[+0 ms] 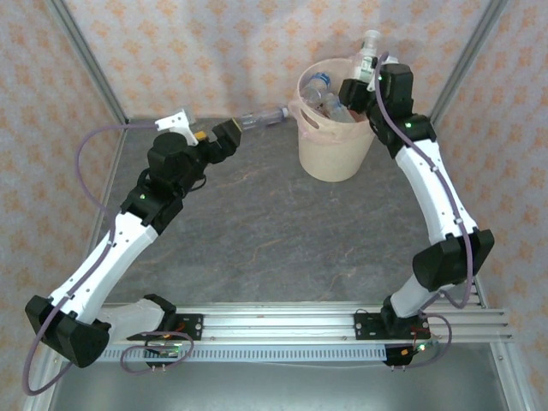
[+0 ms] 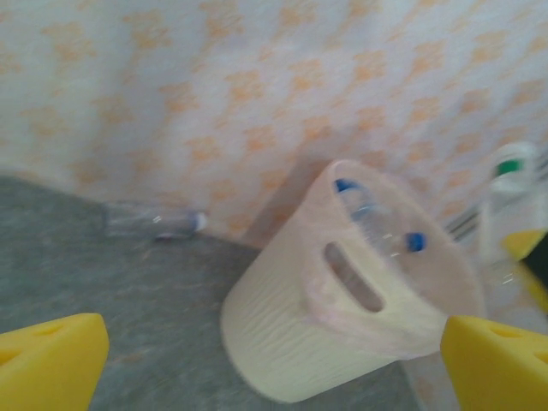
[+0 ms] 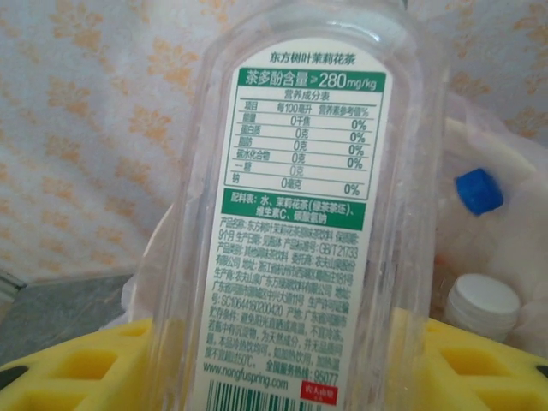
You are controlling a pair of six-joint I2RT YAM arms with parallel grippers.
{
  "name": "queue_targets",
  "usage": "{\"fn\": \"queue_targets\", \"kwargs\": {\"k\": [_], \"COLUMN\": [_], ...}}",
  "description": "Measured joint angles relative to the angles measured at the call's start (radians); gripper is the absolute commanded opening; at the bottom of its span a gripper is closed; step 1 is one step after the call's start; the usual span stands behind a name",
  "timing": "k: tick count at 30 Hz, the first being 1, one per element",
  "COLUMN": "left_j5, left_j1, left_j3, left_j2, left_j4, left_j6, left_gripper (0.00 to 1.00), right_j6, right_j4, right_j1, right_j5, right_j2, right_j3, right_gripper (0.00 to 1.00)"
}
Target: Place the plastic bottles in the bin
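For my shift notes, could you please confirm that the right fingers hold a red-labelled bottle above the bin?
Not quite: the right wrist view shows that the label on the held bottle is green and white, not red. The right fingers do hold it above the bin.

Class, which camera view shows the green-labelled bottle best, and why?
Right wrist: the green-labelled bottle stands close up, its label print readable. The top view shows it small above the rim of the bin; the left wrist view shows a blur at the right edge.
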Motion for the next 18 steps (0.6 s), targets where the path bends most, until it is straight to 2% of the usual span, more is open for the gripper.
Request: {"fn": "queue_targets", "kwargs": {"k": [4, 8, 10, 18], "left_j5": [-0.050, -0.077, -0.077, -0.069], "left_j1": [0.000, 0.002, 0.003, 0.037], "left_j3": [-0.014, -0.014, -0.014, -0.007], "left_j2": [0.000, 0.002, 0.008, 0.101], "left_j4": [-0.057, -0.076, -0.083, -0.106], "left_j6": [0.003, 0.003, 0.004, 0.007], "left_gripper": [1.00, 1.00, 1.00, 1.00], "right_j6": [0.008, 0.012, 0.013, 0.016], "right_j4": [-0.077, -0.137, -0.159, -0.156], "right_j1": [0.000, 0.000, 0.000, 0.000], "right_j5": [0.034, 0.054, 0.064, 0.069], "right_j2": [0.106, 0.196, 0.233, 0.242], "right_j3": [0.127, 0.216, 0.260, 0.278], "right_gripper": [0.71, 0.88, 0.92, 0.97]}}
